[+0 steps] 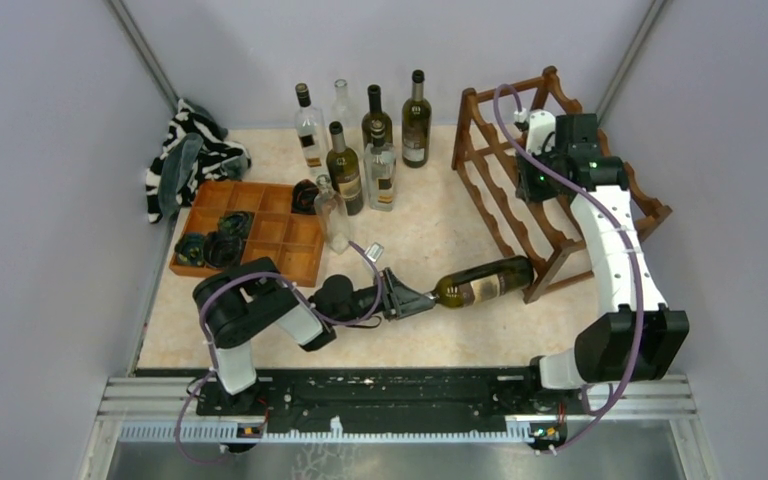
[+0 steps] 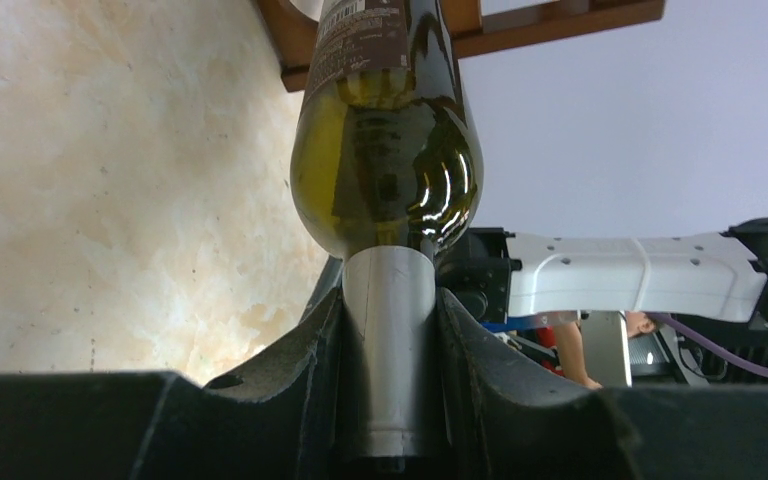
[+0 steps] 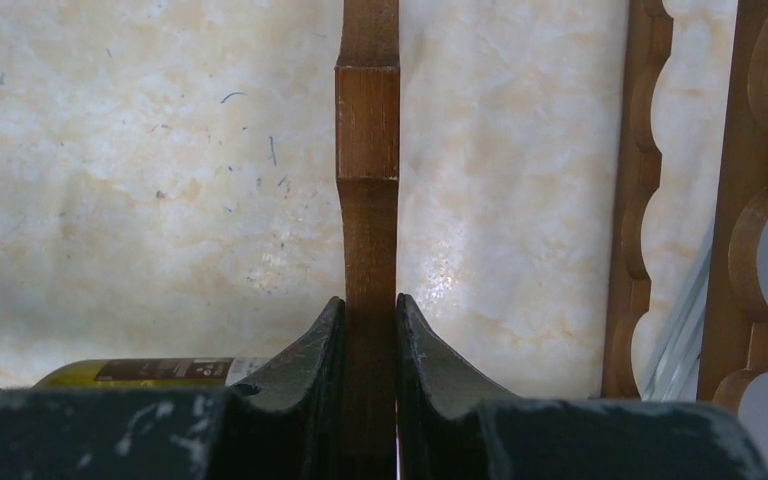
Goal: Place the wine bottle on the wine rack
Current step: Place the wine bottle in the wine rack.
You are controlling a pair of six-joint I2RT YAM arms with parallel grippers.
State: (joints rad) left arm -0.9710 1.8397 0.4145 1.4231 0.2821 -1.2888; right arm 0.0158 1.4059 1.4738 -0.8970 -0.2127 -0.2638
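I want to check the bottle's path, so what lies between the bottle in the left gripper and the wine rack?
Nothing: the top view shows the wine bottle with its base right at the wine rack's lower front corner, no object between.

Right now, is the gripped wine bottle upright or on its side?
On its side: the wine bottle is horizontal, neck in the left gripper, base by the wine rack.

Green wine bottle point(image 1: 480, 283) horizontal, base by brown wine rack point(image 3: 367, 150).
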